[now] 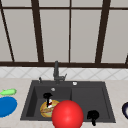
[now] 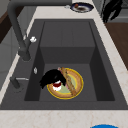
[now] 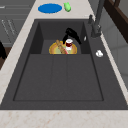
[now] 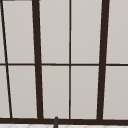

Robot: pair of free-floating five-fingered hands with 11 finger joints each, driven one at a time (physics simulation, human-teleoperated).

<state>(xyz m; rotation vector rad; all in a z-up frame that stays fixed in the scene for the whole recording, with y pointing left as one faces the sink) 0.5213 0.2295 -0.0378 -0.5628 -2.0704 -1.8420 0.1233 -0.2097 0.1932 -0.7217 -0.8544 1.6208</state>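
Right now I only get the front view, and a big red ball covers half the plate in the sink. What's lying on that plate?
Observer: In the left side view, a long brown stick-like piece lies across the yellow-rimmed plate.
Operator: And what is the left hand over?
Observer: The right side view shows the left hand right above a small red-and-white thing on the plate's faucet side. I can't tell if it touches.
Operator: Is my right hand over the sink?
Observer: No. In the left side view the right hand hangs out past the counter's front edge.
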